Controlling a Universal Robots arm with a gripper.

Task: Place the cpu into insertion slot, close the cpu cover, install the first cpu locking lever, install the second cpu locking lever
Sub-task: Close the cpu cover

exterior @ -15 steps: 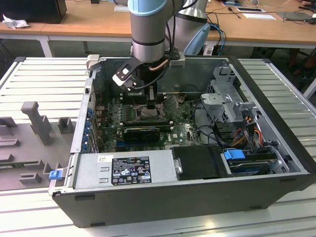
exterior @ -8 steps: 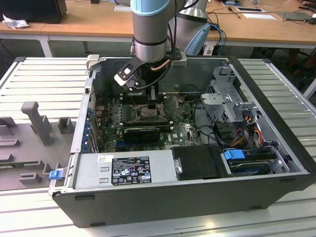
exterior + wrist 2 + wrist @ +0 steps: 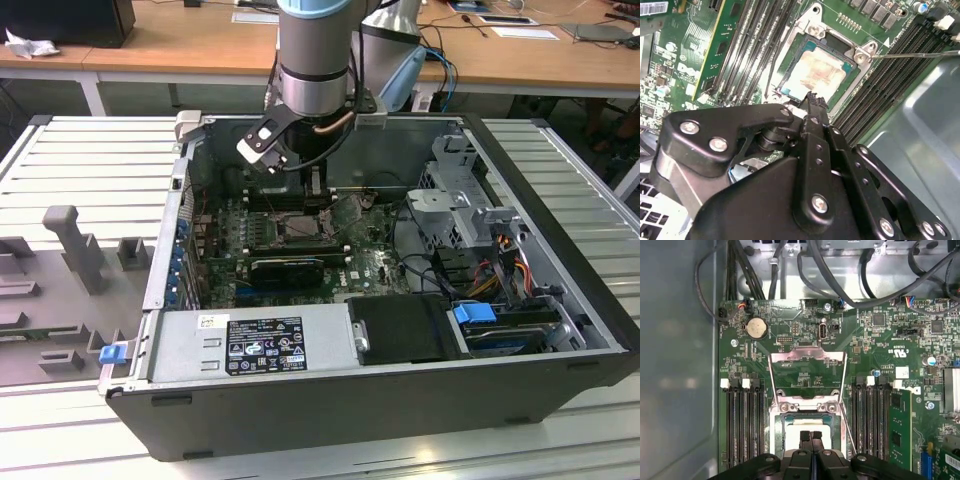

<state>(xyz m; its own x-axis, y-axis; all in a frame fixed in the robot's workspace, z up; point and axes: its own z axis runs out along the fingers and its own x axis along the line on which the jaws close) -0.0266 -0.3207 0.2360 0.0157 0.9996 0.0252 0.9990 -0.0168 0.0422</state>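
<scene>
The cpu (image 3: 801,423) lies flat in the insertion slot (image 3: 778,426) on the green motherboard, its pale metal face (image 3: 816,71) showing in both wrist views. My gripper (image 3: 811,434) hangs just over the cpu's near edge. Its black fingertips (image 3: 812,101) are pressed together with nothing between them. The cpu cover (image 3: 807,357), a silver frame with a cut-out centre, stands flipped back off the slot. A thin wire locking lever (image 3: 920,52) juts out sideways from the slot's corner. In the exterior view the gripper (image 3: 312,190) reaches down into the open computer case above the slot (image 3: 300,232).
Long black memory slots (image 3: 742,425) flank the socket on both sides. A coin battery (image 3: 755,328) and cable bundles (image 3: 840,285) lie beyond the cover. The case holds a black upright card, a power supply (image 3: 250,345) and a drive cage (image 3: 460,200).
</scene>
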